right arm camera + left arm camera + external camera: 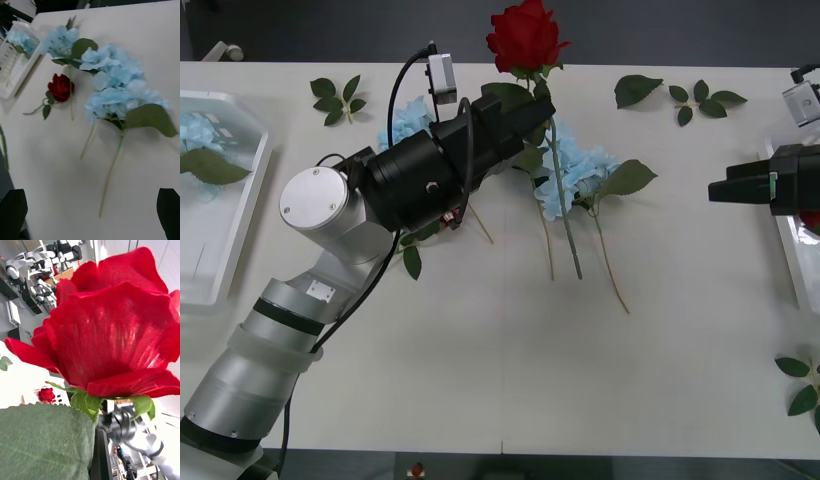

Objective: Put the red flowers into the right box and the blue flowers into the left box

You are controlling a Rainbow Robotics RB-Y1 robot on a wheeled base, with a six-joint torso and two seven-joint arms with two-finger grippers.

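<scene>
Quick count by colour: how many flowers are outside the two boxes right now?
Red flowers: 2 (one in the left gripper, one on the table)
Blue flowers: 3 (on the table)
Total: 5
Right gripper hangs open by the right box.

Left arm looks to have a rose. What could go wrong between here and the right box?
1. The left gripper holds the red rose just under the bloom, and its long stem hangs clear of the blue flowers. A low carry could snag or drag them.
2. The right box sits at the table's far right, a long reach for the left arm.
3. The open right gripper hovers beside that box, in the likely path.
</scene>
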